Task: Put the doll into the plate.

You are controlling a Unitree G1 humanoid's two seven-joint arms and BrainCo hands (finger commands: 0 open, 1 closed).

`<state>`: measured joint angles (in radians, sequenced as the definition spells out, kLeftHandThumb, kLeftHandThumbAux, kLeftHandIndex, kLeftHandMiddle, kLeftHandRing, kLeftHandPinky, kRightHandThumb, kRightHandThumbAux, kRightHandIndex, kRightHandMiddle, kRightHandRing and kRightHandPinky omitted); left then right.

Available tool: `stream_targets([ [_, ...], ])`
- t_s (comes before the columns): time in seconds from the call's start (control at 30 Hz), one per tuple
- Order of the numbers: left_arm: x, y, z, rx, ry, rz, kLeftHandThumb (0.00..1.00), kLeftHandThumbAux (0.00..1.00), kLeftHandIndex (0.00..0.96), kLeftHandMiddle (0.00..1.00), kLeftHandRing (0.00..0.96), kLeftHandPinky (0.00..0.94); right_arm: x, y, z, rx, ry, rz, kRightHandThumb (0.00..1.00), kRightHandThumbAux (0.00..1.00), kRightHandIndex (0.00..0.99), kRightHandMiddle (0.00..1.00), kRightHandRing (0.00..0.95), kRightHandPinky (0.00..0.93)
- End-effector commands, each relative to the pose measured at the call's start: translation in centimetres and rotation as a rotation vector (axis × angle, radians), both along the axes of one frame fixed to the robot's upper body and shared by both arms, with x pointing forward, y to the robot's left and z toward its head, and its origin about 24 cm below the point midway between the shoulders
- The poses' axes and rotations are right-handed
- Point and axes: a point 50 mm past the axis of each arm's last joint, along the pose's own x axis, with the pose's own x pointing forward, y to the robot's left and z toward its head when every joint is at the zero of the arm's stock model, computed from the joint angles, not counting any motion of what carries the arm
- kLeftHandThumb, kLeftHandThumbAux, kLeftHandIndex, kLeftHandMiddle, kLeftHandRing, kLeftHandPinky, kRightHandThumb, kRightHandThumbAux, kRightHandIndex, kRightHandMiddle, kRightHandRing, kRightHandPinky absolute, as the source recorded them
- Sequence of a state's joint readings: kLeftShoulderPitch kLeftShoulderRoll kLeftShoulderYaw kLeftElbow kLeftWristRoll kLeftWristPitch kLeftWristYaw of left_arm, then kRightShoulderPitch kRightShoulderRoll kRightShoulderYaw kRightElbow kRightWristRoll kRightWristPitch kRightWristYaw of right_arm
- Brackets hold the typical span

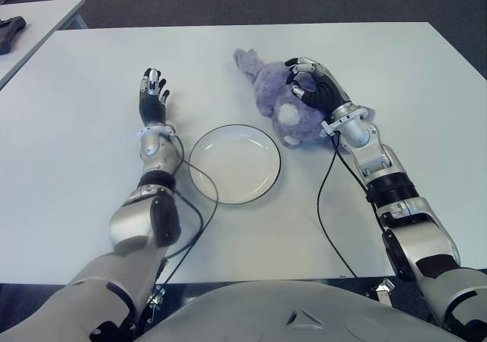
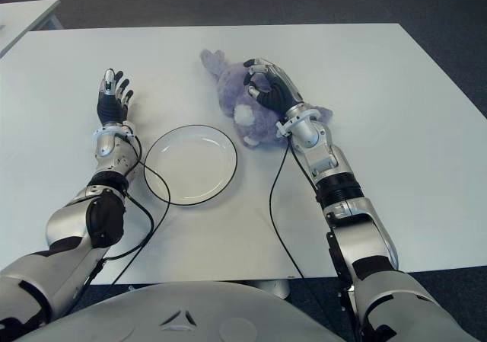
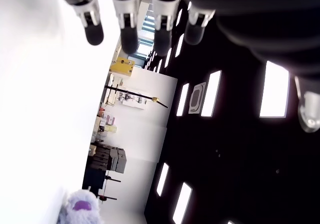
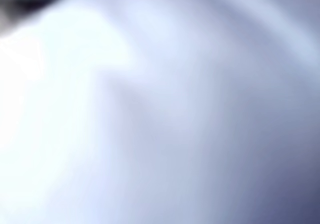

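Doll partly hidden under right robot hand; grip unclear.

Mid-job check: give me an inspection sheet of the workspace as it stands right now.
Surface: white table, bare around the work area.
Job's things: purple plush doll lies on the table, right of and beyond the empty white round plate; not in it.
Clutter: nothing seen.
Hands: right hand on top of the doll, fingers curled over it; left hand left of the plate, fingers extended, holding nothing.
Cables: black cables trail along both forearms.
Surroundings: second white table at far left; dark floor.
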<state>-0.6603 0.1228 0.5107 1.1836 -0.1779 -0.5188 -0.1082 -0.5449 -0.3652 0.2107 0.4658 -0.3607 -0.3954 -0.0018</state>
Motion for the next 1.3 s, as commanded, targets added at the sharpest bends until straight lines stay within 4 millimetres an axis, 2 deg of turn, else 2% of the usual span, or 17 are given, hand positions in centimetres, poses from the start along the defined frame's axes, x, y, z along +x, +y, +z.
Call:
stream_targets([
  [0.03, -9.3, -0.5, -10.8, -0.161, 0.420, 0.031, 0.000, 0.355, 0.051, 0.111, 0.098, 0.058, -0.7, 0.3, -2.2, 0.020, 0.097, -0.024, 0.688, 0.715, 0.439, 0.831, 0.829, 0.842],
  [0.57, -9.2, -0.5, -10.9, -0.173, 0.440, 0.037, 0.000, 0.366, 0.061, 0.118, 0.103, 0.085, -0.7, 0.2, -1.9, 0.071, 0.092, -0.048, 0.702, 0.715, 0.440, 0.854, 0.856, 0.834],
  [1.1, -9.0, -0.7, -10.8, -0.158, 0.451, 0.032, 0.000, 0.389, 0.056, 0.113, 0.096, 0.051, -0.8, 0.5, -1.8, 0.143, 0.088, -0.044, 0.705, 0.715, 0.440, 0.859, 0.861, 0.851],
  [1.3, -7.7, -1.8, -10.0, -0.056, 0.444, -0.033, 0.000, 0.434, 0.034, 0.087, 0.073, 0.035, -0.8, 0.8, -1.6, 0.147, 0.077, -0.034, 0.703, 0.716, 0.439, 0.863, 0.865, 0.851],
])
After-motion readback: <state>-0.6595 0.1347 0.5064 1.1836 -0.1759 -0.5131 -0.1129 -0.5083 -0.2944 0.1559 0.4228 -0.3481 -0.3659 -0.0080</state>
